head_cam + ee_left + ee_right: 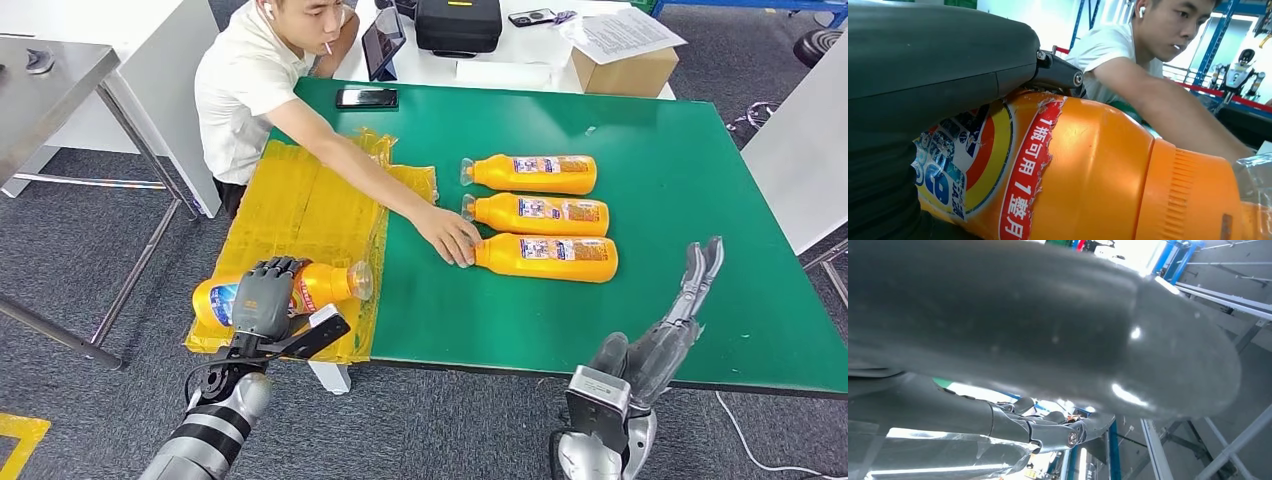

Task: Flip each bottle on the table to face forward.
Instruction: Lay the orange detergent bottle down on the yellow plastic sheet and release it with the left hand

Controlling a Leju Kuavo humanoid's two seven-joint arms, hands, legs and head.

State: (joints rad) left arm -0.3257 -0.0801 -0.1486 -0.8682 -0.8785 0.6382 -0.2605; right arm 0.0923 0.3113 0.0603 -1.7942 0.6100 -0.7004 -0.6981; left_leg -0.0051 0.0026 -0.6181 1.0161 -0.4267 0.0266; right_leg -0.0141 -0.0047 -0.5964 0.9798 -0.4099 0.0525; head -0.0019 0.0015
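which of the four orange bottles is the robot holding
The bottle on the yellow sheet at the table's left edge, gripped by the left hand. The other three lie in a row on the green mat, and a person's hand touches the nearest.

Three orange bottles point(540, 215) lying, fourth bottle point(320, 288) gripped

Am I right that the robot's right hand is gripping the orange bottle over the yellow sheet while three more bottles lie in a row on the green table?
Not quite: it is the left hand that grips the orange bottle over the yellow sheet, as the head view shows. The right hand holds nothing, its fingers extended. The three bottles do lie in a row on the green table.
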